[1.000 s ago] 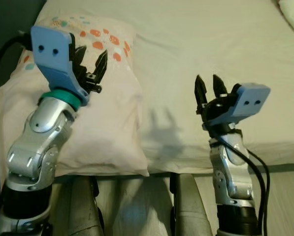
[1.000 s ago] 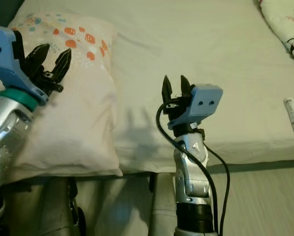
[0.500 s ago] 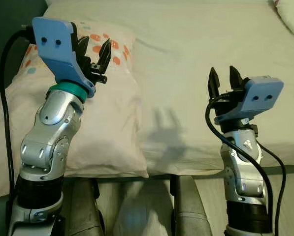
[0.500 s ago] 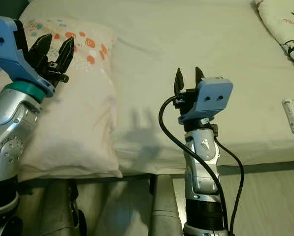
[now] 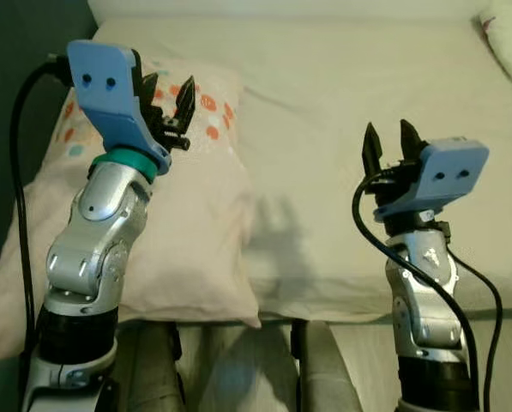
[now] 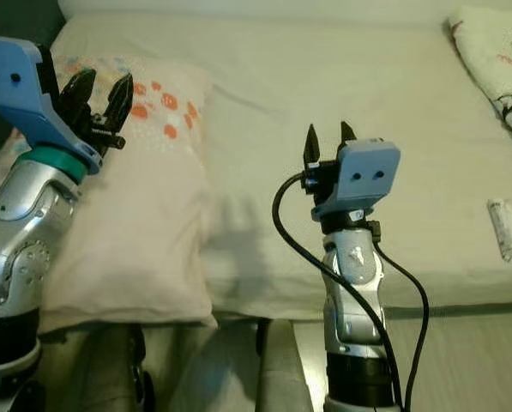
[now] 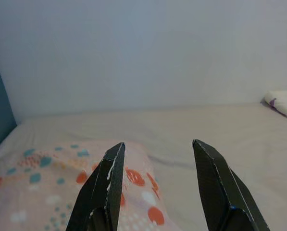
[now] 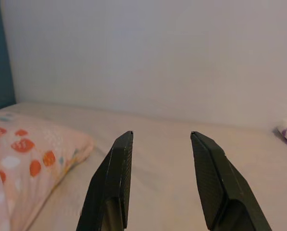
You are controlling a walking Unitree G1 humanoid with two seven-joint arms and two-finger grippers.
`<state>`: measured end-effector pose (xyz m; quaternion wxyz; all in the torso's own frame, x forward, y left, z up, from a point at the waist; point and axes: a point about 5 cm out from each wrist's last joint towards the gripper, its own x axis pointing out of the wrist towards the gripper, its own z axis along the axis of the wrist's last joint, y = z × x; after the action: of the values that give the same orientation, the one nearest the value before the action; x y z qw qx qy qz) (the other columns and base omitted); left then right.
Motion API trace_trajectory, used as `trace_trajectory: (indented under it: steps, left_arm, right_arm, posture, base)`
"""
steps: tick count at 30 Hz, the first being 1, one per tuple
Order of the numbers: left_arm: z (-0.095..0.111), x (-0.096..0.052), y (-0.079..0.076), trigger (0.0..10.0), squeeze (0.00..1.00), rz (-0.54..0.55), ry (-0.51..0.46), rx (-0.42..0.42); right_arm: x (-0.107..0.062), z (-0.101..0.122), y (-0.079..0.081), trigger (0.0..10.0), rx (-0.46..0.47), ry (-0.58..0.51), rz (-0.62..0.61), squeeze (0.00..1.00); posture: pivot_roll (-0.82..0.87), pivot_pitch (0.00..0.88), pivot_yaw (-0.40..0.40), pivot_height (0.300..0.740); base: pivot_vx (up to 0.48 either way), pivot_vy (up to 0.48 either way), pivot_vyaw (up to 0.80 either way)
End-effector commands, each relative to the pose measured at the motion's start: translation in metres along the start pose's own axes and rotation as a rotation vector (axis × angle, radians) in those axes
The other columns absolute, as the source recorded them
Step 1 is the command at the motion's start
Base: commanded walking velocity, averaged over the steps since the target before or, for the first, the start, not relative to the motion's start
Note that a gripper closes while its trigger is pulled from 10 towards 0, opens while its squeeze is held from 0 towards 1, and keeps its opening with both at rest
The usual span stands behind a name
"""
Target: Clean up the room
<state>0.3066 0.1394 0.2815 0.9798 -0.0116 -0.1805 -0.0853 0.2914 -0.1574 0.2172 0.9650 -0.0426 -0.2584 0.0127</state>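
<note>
**Both grippers raised over the bed, nothing held**

I see the bed [image 5: 350, 103] across the whole far field, covered with a plain pale sheet. A pillow [image 5: 187, 232] lies on its left part, pale pink with orange and teal spots toward its far end; its near edge overhangs the near edge of the bed.

Left gripper [image 5: 165, 96]: raised above the far, spotted end of the pillow, not touching it. The fingers [image 7: 107, 185] are spread moderately apart with nothing between them. In the left wrist view they point across the pillow toward the far wall [image 7: 143, 53].

Right gripper [image 5: 389, 146]: raised over the bare sheet to the right of the pillow, well apart from it. Its fingers [image 8: 117, 180] are likewise parted and empty.

A small white cylindrical object [image 6: 502, 228] lies on the sheet at the right, near the bed's near edge; I cannot tell what it is. A patterned white fabric item [image 6: 491, 56] rests at the far right corner of the bed. Below the bed edge I see the robot's legs [image 5: 320, 369] and a strip of pale floor [image 6: 461, 360].
</note>
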Motion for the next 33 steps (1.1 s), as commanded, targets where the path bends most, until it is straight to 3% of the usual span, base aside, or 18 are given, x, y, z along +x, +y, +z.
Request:
trace_trajectory:
  steps: [1, 18, 20, 24, 26, 28, 29, 32, 33]
  left_arm:
    - [-0.007, -0.001, -0.001, 10.0, 0.0, -0.005, 0.021, -0.001]
    - [-0.026, -0.004, -0.003, 10.0, 0.0, -0.005, 0.066, 0.008]
    - [-0.047, -0.014, 0.002, 10.0, 0.0, 0.015, 0.131, 0.034]
    - [-0.066, -0.025, 0.009, 10.0, 0.0, 0.045, 0.194, 0.054]
    - [-0.103, -0.048, 0.019, 10.0, 0.0, 0.095, 0.311, 0.094]
    - [-0.103, -0.048, 0.019, 10.0, 0.0, 0.095, 0.311, 0.094]
    - [-0.12, -0.059, 0.022, 10.0, 0.0, 0.112, 0.366, 0.111]
    - [-0.132, -0.066, 0.023, 10.0, 0.0, 0.118, 0.403, 0.108]
    - [-0.155, -0.081, 0.022, 10.0, 0.0, 0.117, 0.479, 0.127]
  right_arm:
    - [-0.004, -0.001, -0.004, 10.0, -0.012, 0.008, -0.018, 0.0]
    - [-0.01, -0.008, -0.006, 10.0, -0.038, 0.036, -0.021, 0.0]
    - [-0.018, -0.018, -0.003, 10.0, -0.051, 0.075, -0.01, 0.0]
    - [-0.026, -0.027, -0.001, 10.0, -0.07, 0.111, 0.002, 0.0]
    - [-0.041, -0.045, 0.001, 10.0, -0.091, 0.191, 0.0, 0.0]
    - [-0.041, -0.045, 0.001, 10.0, -0.091, 0.191, 0.0, 0.0]
    - [-0.049, -0.055, 0.002, 10.0, -0.099, 0.234, -0.008, 0.0]
    - [-0.054, -0.062, 0.003, 10.0, -0.092, 0.267, -0.016, 0.0]
    - [-0.068, -0.079, 0.007, 10.0, -0.055, 0.344, -0.045, 0.0]
  posture:
    - [-0.05, 0.068, 0.013, 0.648]
    - [-0.06, 0.054, 0.008, 0.697]
    - [-0.07, 0.051, 0.006, 0.711]
    - [-0.07, 0.051, 0.006, 0.721]
    - [-0.07, 0.046, -0.003, 0.735]
    - [-0.07, 0.046, -0.003, 0.735]
    - [-0.07, 0.046, -0.003, 0.735]
    - [-0.07, 0.041, -0.004, 0.735]
    - [-0.08, 0.039, -0.002, 0.735]
  base:
    - [0.0, 0.0, 0.0]
    - [0.0, 0.0, 0.0]
    - [0.0, 0.0, 0.0]
    - [0.0, 0.0, 0.0]
    - [0.0, 0.0, 0.0]
    - [0.0, 0.0, 0.0]
    - [0.0, 0.0, 0.0]
    - [0.0, 0.0, 0.0]
    - [0.0, 0.0, 0.0]
